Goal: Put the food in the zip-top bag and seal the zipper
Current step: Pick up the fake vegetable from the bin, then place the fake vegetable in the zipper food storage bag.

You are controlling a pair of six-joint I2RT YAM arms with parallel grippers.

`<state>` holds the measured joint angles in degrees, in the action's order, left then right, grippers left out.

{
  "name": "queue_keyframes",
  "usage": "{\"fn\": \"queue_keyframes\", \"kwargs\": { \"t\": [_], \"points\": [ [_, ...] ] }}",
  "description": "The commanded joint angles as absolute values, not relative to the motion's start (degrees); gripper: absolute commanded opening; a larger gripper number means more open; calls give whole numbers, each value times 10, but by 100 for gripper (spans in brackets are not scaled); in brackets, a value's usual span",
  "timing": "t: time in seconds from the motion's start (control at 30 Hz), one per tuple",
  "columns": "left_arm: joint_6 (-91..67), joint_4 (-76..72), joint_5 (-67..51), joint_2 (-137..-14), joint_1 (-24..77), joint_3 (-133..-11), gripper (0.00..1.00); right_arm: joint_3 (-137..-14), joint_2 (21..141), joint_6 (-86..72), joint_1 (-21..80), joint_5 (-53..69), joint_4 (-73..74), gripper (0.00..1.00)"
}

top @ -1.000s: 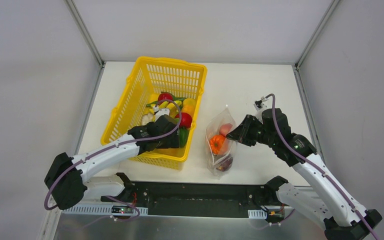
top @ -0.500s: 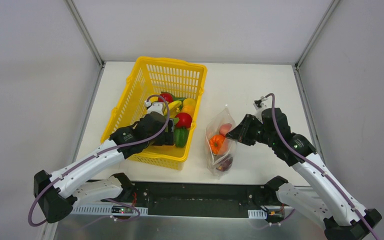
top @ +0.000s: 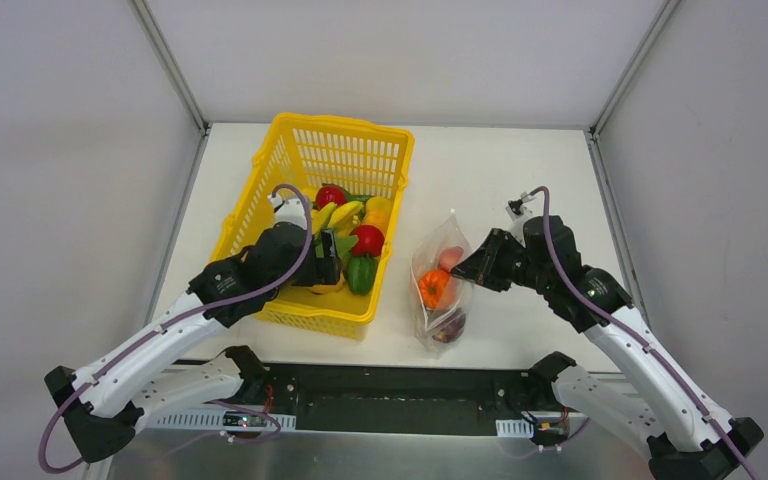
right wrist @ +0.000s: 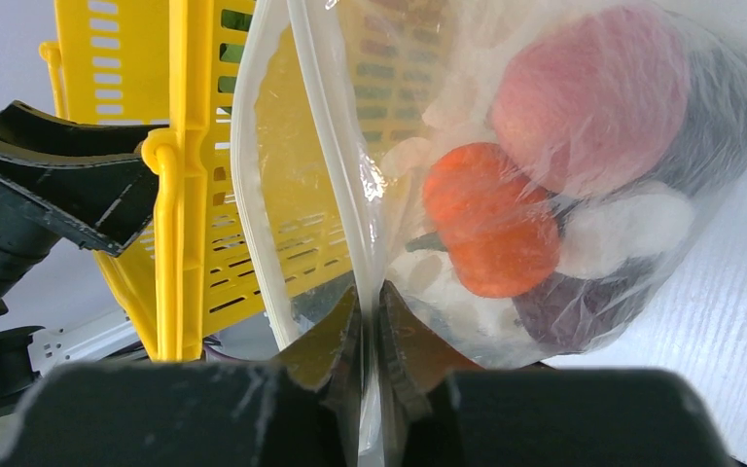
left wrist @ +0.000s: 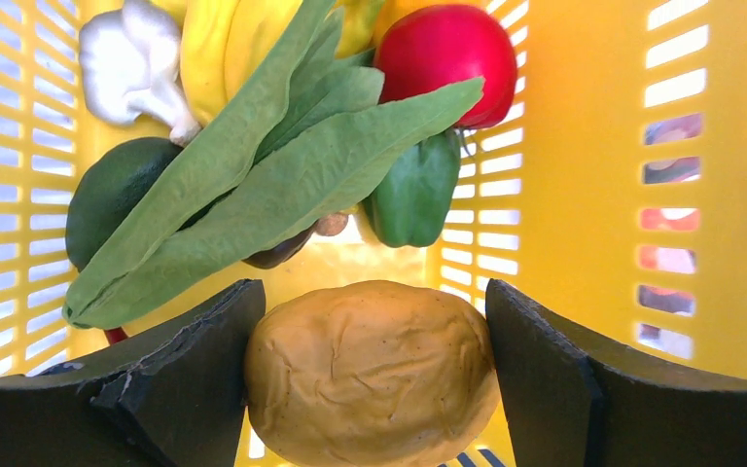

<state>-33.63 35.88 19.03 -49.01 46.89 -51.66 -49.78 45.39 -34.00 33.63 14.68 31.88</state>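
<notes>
My left gripper (top: pixel 326 263) is over the yellow basket (top: pixel 300 150) and shut on a tan-yellow rounded food piece (left wrist: pixel 370 375), pressed between both pads (left wrist: pixel 195 379). Below it lie long green leaves (left wrist: pixel 272 185), a red fruit (left wrist: pixel 444 58), a green pepper (left wrist: pixel 413 195) and bananas (left wrist: pixel 219 49). The clear zip-top bag (top: pixel 442 300) stands right of the basket, holding an orange piece (right wrist: pixel 486 219), a pink piece (right wrist: pixel 593 97) and a dark purple piece (right wrist: pixel 584 311). My right gripper (right wrist: pixel 370 302) is shut on the bag's mouth edge. The zipper (right wrist: pixel 329 146) gapes open.
The basket's near right wall (right wrist: pixel 180 195) stands close to the left of the bag's mouth. A white mushroom (left wrist: pixel 131 58) and a dark green rounded piece (left wrist: pixel 112 195) also lie in the basket. White table (top: pixel 500 170) extends behind the bag; side walls enclose it.
My left arm has drawn back and up to the left inside the basket, with the tan-yellow piece in its jaws. The right gripper and the bag have not moved.
</notes>
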Motion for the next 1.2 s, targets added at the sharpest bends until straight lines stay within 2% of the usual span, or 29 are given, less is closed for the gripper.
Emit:
{"fn": "queue_keyframes", "kwargs": {
  "t": [0.0, 0.27, 0.4, 0.53, 0.6, 0.83, 1.17],
  "points": [
    [-334, 334, 187, -477, 471, -553, 41, -506, 449, -349, 337, 164, 295, 11],
    [-339, 315, 154, -448, 471, -579, 42, -510, 446, -351, 337, 168, 297, 10],
    [-351, 211, 35, -439, 471, -567, 43, -513, 449, -352, 337, 172, 297, 11],
    [-375, 107, -99, -477, 473, -574, 44, -514, 450, -357, 337, 180, 291, 10],
    [-380, 69, -130, -505, 482, -582, 45, -515, 448, -358, 337, 183, 289, 10],
    [-317, 55, -138, -616, 570, -649, 46, -517, 431, -362, 337, 179, 293, 10],
    [-212, 127, -77, -740, 608, -724, 51, -514, 409, -362, 337, 178, 299, 10]
  ]
}}
